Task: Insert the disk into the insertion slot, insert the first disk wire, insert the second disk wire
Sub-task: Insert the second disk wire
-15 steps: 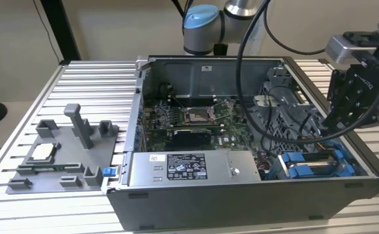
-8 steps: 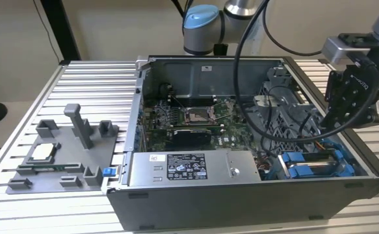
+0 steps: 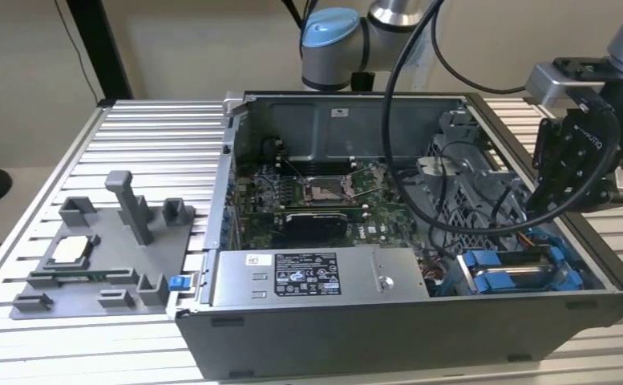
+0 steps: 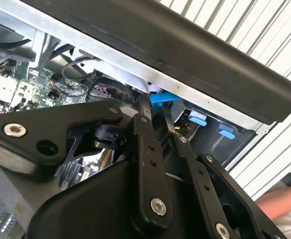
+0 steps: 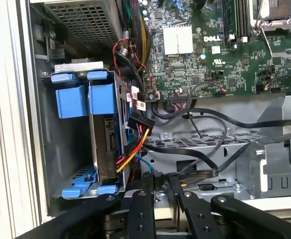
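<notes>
One black robot gripper [image 3: 555, 199] hangs at the right of the exterior view, over the right wall of the open dark grey computer case [image 3: 397, 337]. In both wrist views its two fingers [image 5: 139, 199] are open with a gap between them. Whether anything thin is caught there I cannot tell.

In the lower right of the exterior view, the flat silver disk in its bright blue plastic carrier [image 3: 509, 279] sits down inside the grey metal insertion slot with blue rails [image 5: 50, 149], in the case's front corner. In the first wrist view a bundle of red, yellow and black wires [image 5: 135, 144] runs to a black plug lying against the disk's edge. A thin blue wire [image 5: 144, 164] and a flat black cable [image 5: 200, 173] lie just beside the fingertips.

Left of the slot in the exterior view lies the grey power-supply box with a black-and-white label [image 3: 311, 277], and behind it the green motherboard [image 3: 322, 192]. The case stands on a ribbed aluminium table [image 3: 129, 144]. On the exterior view's left a grey plastic fixture tray [image 3: 97, 265] sits close beside the case.
</notes>
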You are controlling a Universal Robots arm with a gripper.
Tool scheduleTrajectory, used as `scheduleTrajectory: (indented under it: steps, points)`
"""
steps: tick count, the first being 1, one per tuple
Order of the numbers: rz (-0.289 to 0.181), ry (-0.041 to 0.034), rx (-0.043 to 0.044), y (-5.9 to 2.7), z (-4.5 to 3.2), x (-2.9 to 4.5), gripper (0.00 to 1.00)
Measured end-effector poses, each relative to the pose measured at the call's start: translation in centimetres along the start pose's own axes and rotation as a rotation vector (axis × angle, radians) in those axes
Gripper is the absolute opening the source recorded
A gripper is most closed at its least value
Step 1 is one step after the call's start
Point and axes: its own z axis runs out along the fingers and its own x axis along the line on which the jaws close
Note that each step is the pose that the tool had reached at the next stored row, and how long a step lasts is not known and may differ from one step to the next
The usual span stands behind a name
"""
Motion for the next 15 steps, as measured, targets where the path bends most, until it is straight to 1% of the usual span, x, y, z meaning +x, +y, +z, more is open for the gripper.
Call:
scheduleTrajectory:
  steps: [4,5,10,11,15]
  points:
    - [0.000,-0.0002,0.0000,0.00,0.01,0.00,1.00]
    - [0.000,-0.0002,0.0000,0.00,0.01,0.00,0.00]
    - [0.000,-0.0003,-0.0001,0.00,-0.03,0.00,0.00]
    - [0.000,-0.0004,-0.0001,0.01,-0.18,-0.01,0.00]
    - [0.000,-0.0043,0.0007,0.09,-1.24,0.03,0.00]
